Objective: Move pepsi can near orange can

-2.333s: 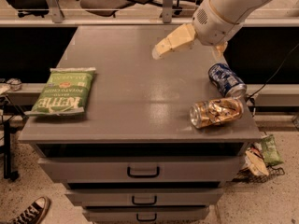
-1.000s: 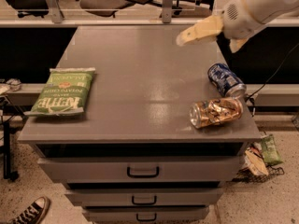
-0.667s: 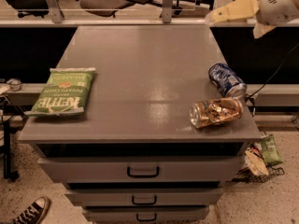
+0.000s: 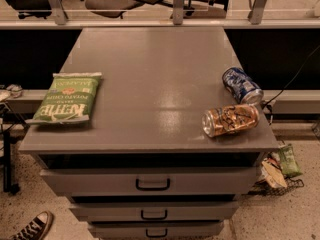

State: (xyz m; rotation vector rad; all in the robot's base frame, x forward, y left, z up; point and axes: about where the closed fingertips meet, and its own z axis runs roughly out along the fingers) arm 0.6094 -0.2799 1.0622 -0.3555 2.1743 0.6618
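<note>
- Pepsi can (image 4: pixel 242 85) lies on its side by the right edge of the cabinet top (image 4: pixel 150 59).
- Orange can (image 4: pixel 230 120) lies on its side just in front of it, near the front right corner.
- Chip bag (image 4: pixel 66 97) lies flat at the left edge, well apart from both.
- Gripper is just at the top right edge of the view, and open.

Premises: an office-type workspace, possibly a lab area. Evidence: swivel office chairs (image 4: pixel 107 3) stand along the top of the frame, behind a railing with metal posts (image 4: pixel 178 4). A grey drawer cabinet (image 4: pixel 150 184) with three handled drawers occupies the centre. Speckled hard floor (image 4: pixel 285 219) shows at lower right. A black cable (image 4: pixel 296 76) trails at right. The gripper just shows at the top right edge of the frame.
</note>
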